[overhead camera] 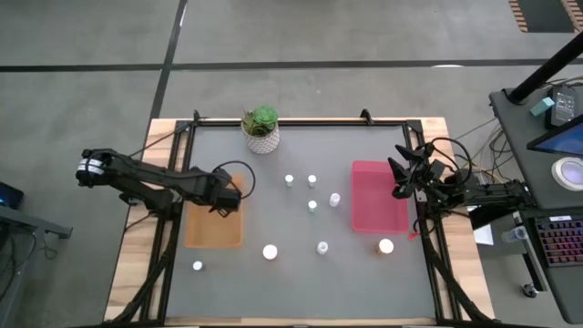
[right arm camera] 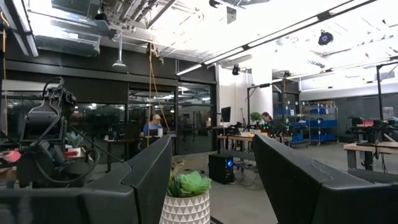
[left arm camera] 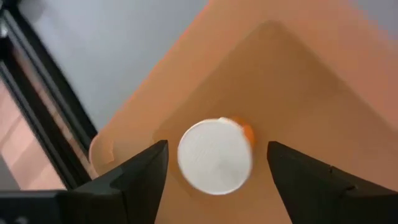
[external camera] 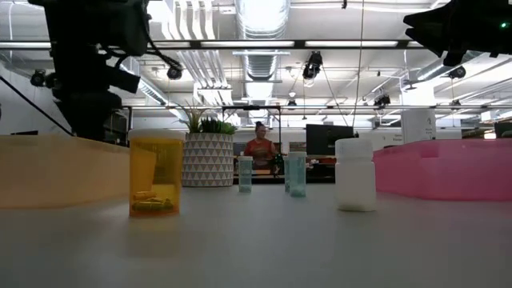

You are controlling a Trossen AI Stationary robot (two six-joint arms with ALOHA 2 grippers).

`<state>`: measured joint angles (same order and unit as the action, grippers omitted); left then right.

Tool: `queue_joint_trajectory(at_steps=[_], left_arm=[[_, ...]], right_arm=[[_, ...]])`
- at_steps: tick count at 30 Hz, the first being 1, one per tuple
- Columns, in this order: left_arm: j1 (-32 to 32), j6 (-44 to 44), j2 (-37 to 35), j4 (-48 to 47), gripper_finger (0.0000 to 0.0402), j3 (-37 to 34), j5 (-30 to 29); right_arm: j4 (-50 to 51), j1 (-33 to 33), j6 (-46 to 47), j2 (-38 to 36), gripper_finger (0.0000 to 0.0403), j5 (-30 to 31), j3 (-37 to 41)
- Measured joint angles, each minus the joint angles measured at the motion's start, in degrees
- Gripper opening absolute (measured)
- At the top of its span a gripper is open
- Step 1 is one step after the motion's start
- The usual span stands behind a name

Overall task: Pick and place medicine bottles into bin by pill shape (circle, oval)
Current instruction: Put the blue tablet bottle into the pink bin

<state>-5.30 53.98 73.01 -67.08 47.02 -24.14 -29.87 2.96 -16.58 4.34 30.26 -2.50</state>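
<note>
My left gripper (left arm camera: 217, 148) is open over the orange bin (overhead camera: 214, 228) at the table's left. Between its fingers, with a gap on either side, an orange medicine bottle (left arm camera: 216, 155) with a white cap sits inside the bin, cap up. Several more white-capped medicine bottles stand on the grey table, among them a wide one (overhead camera: 271, 251), a slim one (overhead camera: 312, 206) and one near the pink bin (overhead camera: 386, 246). My right gripper (overhead camera: 401, 171) waits raised at the table's right edge, open, nothing between its fingers (right arm camera: 149, 180).
The pink bin (overhead camera: 378, 196) lies at the right of the table. A potted green plant (overhead camera: 261, 128) stands at the far edge. A lone bottle (overhead camera: 198, 266) stands near the front left. In the low view a person (external camera: 260, 148) sits in the room beyond.
</note>
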Motion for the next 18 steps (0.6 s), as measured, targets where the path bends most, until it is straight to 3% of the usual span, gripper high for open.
queue_joint_trajectory(at_steps=[10, 18], left_arm=[[-0.74, -13.74, -1.06, 3.55, 0.0257, 8.3, -0.89], [-4.86, -39.17, -2.01, 33.19, 0.0257, 5.75, -1.65]], right_arm=[[-0.03, 0.0, 0.03, 0.0, 0.0219, -0.02, 0.0], [-1.69, 0.0, 1.2, -0.02, 0.0219, -0.22, 0.0]])
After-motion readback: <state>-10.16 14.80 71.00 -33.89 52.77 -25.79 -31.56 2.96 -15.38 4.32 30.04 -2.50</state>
